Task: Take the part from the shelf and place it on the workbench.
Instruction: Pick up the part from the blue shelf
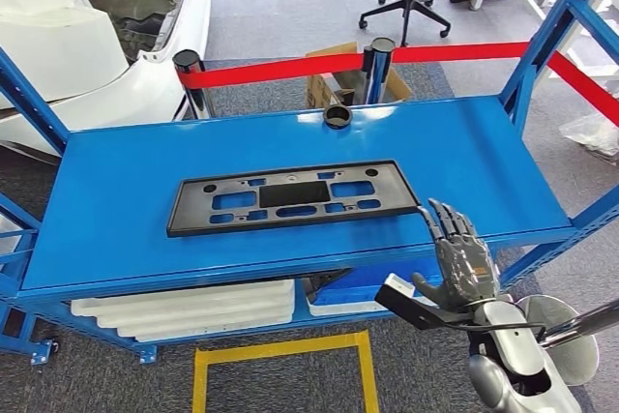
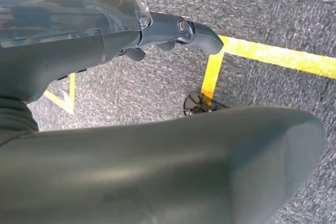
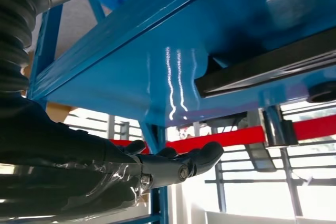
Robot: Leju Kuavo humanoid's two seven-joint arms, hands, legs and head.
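A flat black rectangular part (image 1: 292,196) with several cut-outs lies on the top of the blue shelf (image 1: 474,152). My right hand (image 1: 459,258) hovers at the shelf's front edge, just right of the part's near right corner, fingers spread and holding nothing. In the right wrist view the part's dark edge (image 3: 269,66) sits on the blue shelf top (image 3: 158,77), beyond the fingers of my right hand (image 3: 174,163). In the left wrist view my left hand (image 2: 118,145) hangs over grey carpet with its fingers (image 2: 178,29) stretched out and nothing in them.
A black ring (image 1: 338,117) sits at the shelf's back edge. White trays (image 1: 197,307) and a blue bin (image 1: 350,287) fill the lower level. Red barrier tape (image 1: 292,67) on posts runs behind, with a white car body (image 1: 87,36) far left. Yellow floor marking (image 1: 284,350) lies in front.
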